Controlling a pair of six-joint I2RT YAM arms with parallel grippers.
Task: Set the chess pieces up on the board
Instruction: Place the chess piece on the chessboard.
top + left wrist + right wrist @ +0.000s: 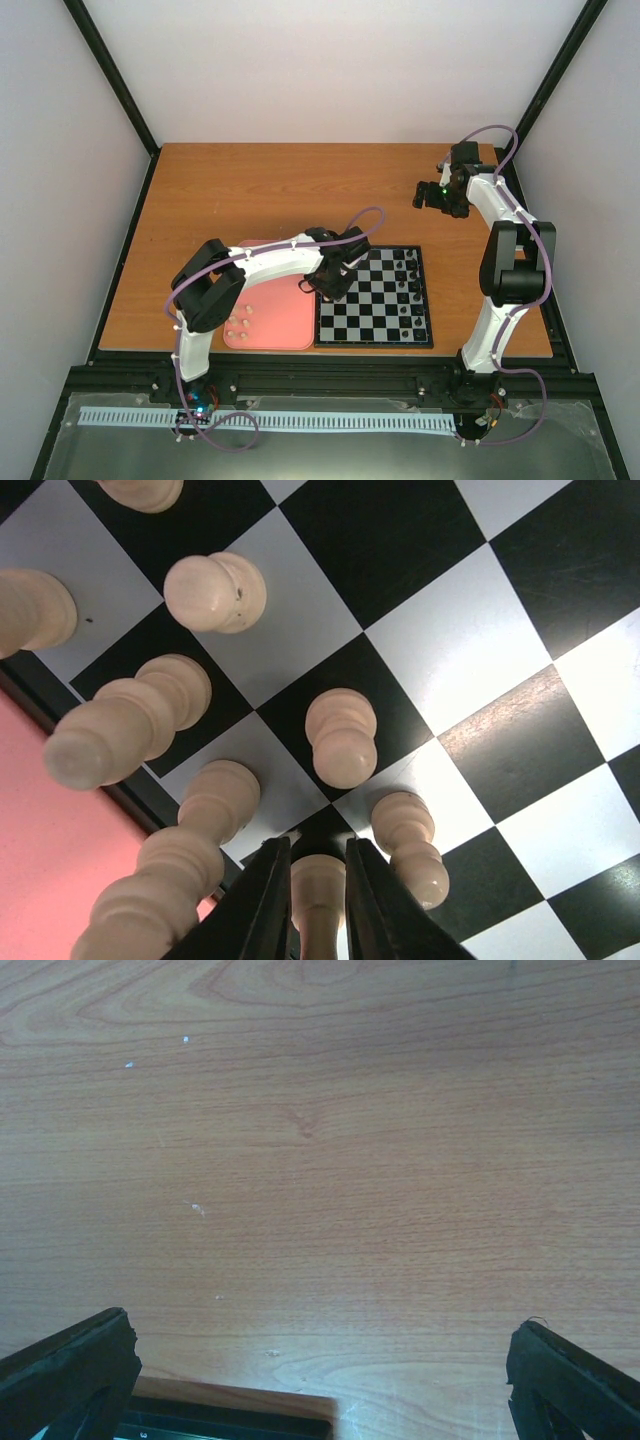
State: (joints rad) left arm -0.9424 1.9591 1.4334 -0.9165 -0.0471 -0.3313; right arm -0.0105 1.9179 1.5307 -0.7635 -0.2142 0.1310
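Observation:
The chequered board (385, 312) lies at the front middle of the table, beside the pink tray (270, 320). My left gripper (330, 283) hangs over the board's left edge. In the left wrist view it (318, 870) is opening around a cream chess piece (318, 885) that stands on a black square. Several cream pieces (342, 735) stand on the board (470, 630) around it. A few cream pieces (240, 322) lie on the tray. My right gripper (435, 195) is open and empty over bare wood at the far right; its fingers (75, 1365) are spread wide.
Black chess pieces (408, 270) stand along the board's right side. The board's black edge shows at the bottom of the right wrist view. Black frame posts run along the table's sides.

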